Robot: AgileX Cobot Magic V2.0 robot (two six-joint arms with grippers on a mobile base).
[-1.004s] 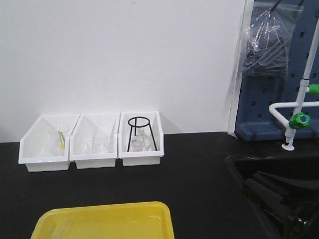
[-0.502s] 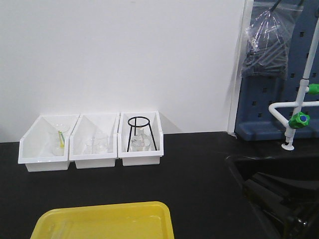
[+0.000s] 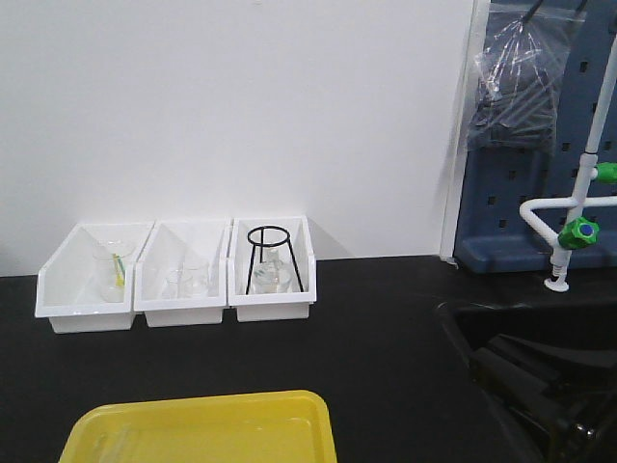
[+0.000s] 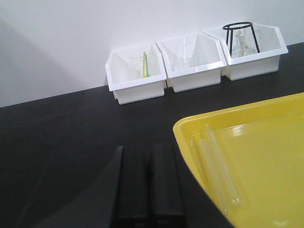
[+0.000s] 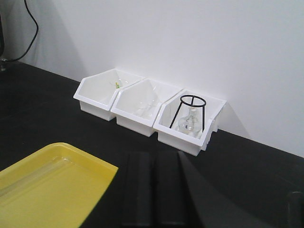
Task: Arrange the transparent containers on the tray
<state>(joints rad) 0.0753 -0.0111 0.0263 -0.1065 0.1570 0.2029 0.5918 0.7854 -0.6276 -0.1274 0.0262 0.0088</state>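
Currently, two test tubes lie side by side along the left edge of the yellow tray on the black table. Left gripper and right gripper hover just outside the tray with fingers pressed together, holding nothing. No further tubes are visible; the white bins hold only other labware. To place another tube well, lay it parallel, just beside the pair, releasing low to prevent rolling
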